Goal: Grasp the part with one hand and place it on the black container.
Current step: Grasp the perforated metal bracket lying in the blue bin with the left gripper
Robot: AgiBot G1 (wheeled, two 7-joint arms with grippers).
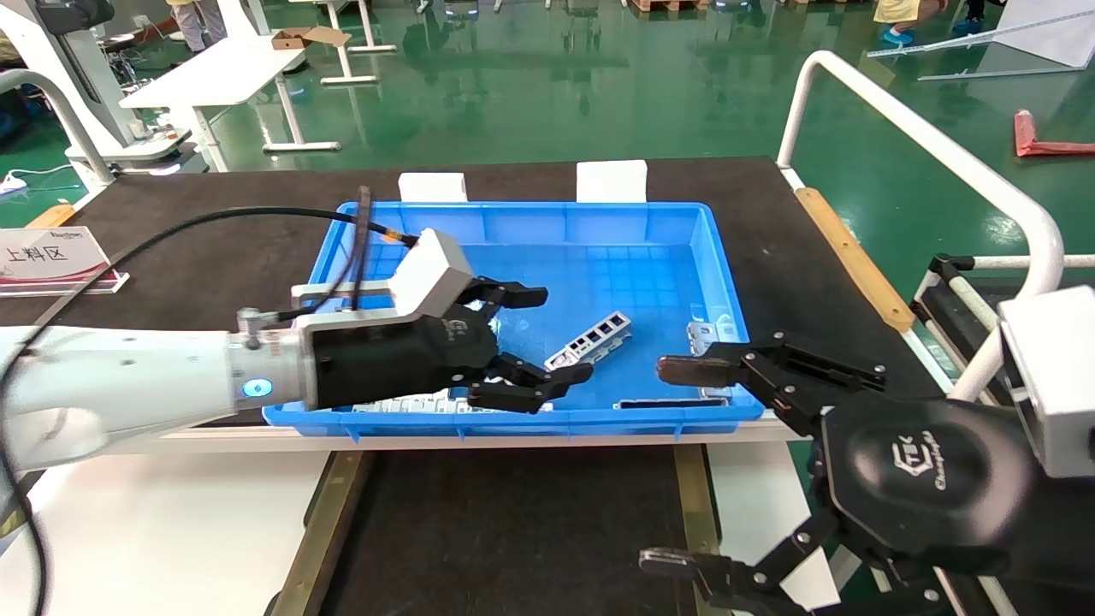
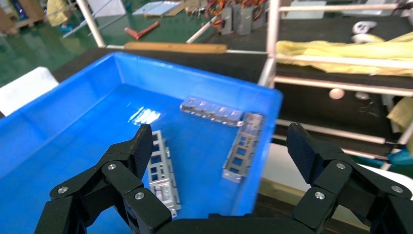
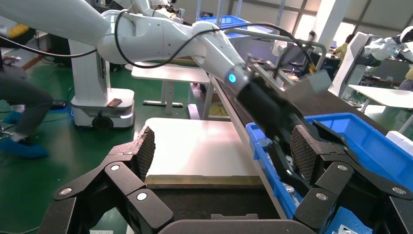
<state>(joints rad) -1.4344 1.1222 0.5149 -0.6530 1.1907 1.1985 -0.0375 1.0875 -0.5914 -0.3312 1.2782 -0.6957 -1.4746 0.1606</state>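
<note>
Several parts lie in the blue bin [image 1: 513, 419]. One silver-grey windowed part [image 1: 590, 340] lies slanted on the bin floor, just right of my left gripper [image 1: 565, 335], which is open and empty above the floor. In the left wrist view this part [image 2: 160, 170] lies beside one finger of the open left gripper [image 2: 220, 144]. A second part [image 2: 243, 146] lies by the front wall and a third [image 2: 212, 111] by the right wall. The black container [image 1: 513, 530] with brass rails [image 1: 318, 522] sits in front of the bin. My right gripper [image 1: 667, 466] hangs open and empty at its right edge.
More grey parts [image 1: 411, 402] lie under the left gripper at the bin's front left. A white railing [image 1: 941, 145] stands at the right. The right wrist view shows the open right gripper [image 3: 224, 151], the container's brass rail [image 3: 204, 181] and the left arm [image 3: 209, 48] over the bin.
</note>
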